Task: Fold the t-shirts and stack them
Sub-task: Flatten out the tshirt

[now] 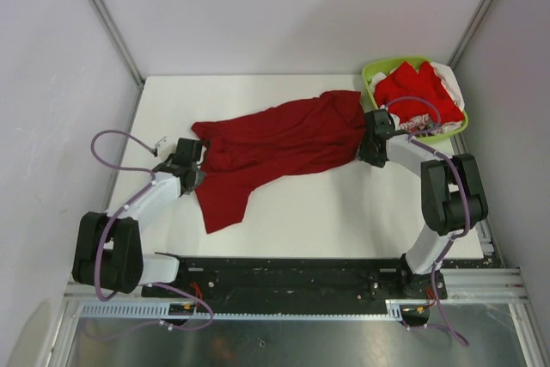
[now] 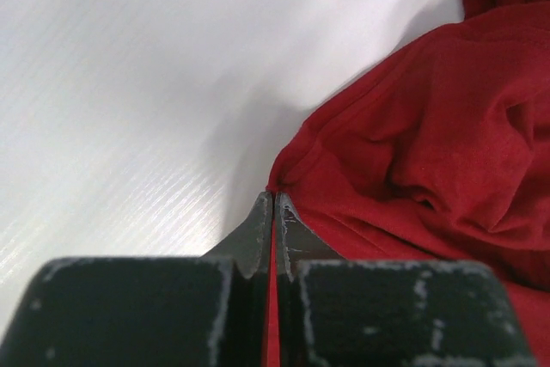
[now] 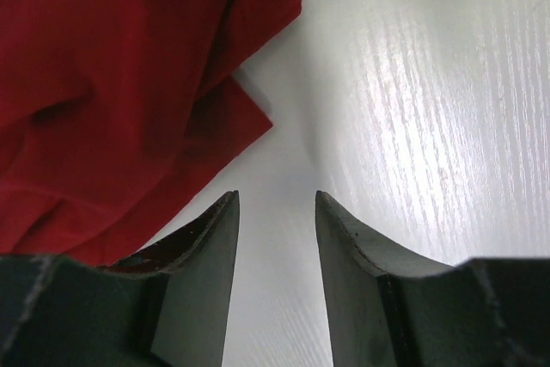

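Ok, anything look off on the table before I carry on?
Yes: the crimson t-shirt lies bunched and creased, not flat. The left jaws are shut on its edge, but the right jaws stand open over bare table, with the cloth beside them, not between them.

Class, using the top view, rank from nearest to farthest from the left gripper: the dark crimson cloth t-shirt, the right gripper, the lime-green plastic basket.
1. Dark crimson cloth t-shirt, pinched in the left gripper, mid-table.
2. Right gripper, at the shirt's right end.
3. Lime-green plastic basket, back right corner.
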You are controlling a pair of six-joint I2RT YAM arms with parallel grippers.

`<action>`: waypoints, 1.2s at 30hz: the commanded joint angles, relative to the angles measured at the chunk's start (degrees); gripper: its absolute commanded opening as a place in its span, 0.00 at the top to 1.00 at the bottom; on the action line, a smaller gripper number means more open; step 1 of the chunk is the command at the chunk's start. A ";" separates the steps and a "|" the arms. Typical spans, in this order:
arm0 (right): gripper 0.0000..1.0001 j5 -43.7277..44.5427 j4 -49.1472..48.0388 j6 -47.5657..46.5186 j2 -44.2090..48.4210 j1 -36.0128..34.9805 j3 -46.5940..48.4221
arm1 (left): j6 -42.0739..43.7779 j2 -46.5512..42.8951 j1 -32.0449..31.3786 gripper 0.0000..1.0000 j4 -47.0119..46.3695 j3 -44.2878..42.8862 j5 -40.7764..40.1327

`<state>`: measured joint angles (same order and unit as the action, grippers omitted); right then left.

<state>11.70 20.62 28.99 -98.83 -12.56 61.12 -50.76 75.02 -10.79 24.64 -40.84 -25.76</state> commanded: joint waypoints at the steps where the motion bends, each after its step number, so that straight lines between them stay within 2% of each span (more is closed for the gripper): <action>1: 0.55 0.75 -4.18 0.95 -1.73 0.74 0.07 | 1.28 0.21 0.60 1.00 0.55 -1.88 -1.18; 28: 0.56 -1.82 -10.62 1.43 -6.93 2.53 1.52 | 1.99 1.76 0.64 1.00 0.46 -2.40 -0.14; 32: 0.64 -0.75 -10.65 1.36 -7.42 2.16 1.67 | 1.98 1.94 0.64 1.00 0.44 -2.47 0.00; 36: 0.79 0.41 -10.13 1.44 -7.56 1.54 1.72 | 1.98 1.88 0.68 1.00 0.48 -2.51 0.09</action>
<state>10.22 9.96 29.95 -104.79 -10.33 61.73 -49.47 76.86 -10.72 24.80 -41.06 -25.06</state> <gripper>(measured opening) 0.268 0.006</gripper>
